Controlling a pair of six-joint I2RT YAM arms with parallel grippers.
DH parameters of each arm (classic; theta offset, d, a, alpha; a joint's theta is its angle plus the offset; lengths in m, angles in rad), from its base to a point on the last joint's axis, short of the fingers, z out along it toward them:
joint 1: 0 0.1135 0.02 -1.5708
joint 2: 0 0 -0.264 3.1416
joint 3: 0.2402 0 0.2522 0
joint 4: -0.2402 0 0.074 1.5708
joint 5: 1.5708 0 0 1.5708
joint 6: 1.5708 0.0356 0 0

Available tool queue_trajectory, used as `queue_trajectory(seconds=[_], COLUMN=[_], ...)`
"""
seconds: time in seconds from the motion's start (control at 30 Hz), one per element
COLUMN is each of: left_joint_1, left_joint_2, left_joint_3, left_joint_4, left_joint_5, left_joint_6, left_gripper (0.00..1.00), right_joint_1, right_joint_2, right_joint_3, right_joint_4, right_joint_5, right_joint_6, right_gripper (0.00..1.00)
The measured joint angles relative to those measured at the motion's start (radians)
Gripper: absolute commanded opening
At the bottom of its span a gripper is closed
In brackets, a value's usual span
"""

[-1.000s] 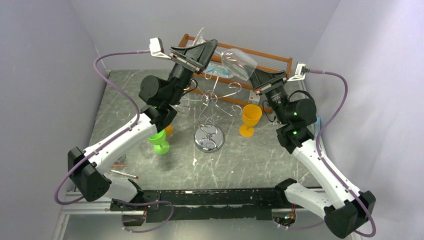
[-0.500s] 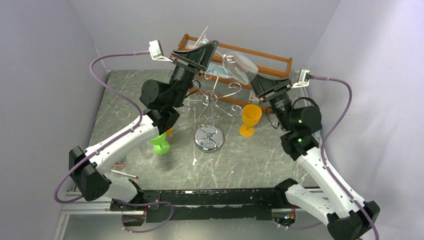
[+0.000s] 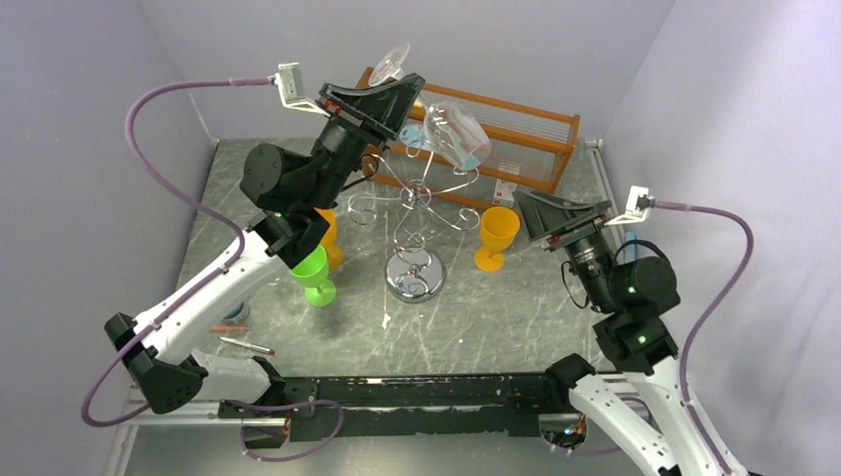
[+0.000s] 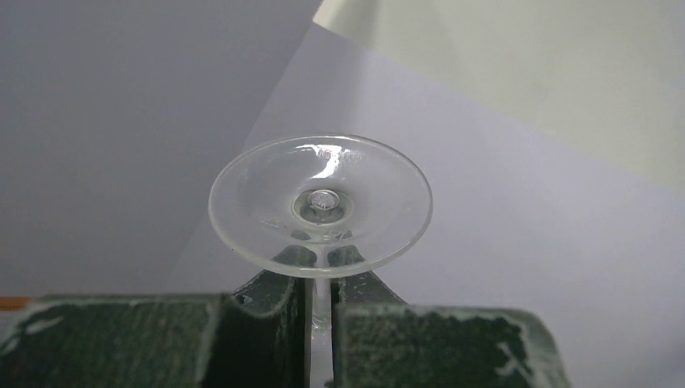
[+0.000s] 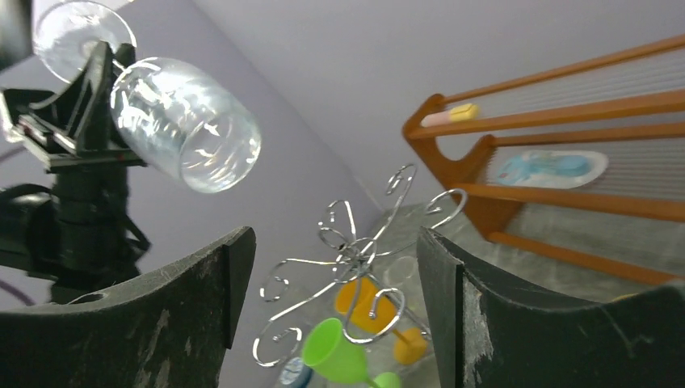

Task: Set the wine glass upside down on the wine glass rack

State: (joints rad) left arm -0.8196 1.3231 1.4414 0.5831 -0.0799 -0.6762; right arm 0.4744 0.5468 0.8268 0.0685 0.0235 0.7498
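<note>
My left tool [image 4: 321,301] is clamped narrow on the stem of the clear stemmed wine glass [image 3: 457,135]. The glass hangs tilted in the air near the top of the silver chrome wire rack with curled arms [image 3: 418,203], foot high, empty bowl angled down. My right tool [image 5: 335,242] stands wide, holding nothing, well apart. I judge the lift done; finishing the turn, passing the glass to my right tool and hooking the foot into a curl are left. No curl carries a glass. The orange plastic goblet [image 3: 496,234] and green plastic goblet [image 3: 314,270] on the grey marbled counter [image 3: 516,317] look empty
</note>
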Motion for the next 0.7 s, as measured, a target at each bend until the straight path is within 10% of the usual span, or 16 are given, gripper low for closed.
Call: queue_trajectory(seconds=[0.33, 0.7], left_joint_1=[0.0, -0.003], left_joint_2=[-0.016, -0.023], left_joint_3=[0.201, 0.084], left_joint_4=[-0.286, -0.354], left_joint_5=[0.391, 0.738], left_joint_6=[0.029, 0.09], left_gripper=[0.05, 0.05], right_joint_1=[-0.001, -0.001], right_joint_2=[0.015, 0.238], right_joint_3=[0.29, 0.449], right_joint_4=[-0.164, -0.214], right_joint_5=[-0.1, -0.534], right_joint_6=[-0.262, -0.352], right_gripper=[0.82, 0.79])
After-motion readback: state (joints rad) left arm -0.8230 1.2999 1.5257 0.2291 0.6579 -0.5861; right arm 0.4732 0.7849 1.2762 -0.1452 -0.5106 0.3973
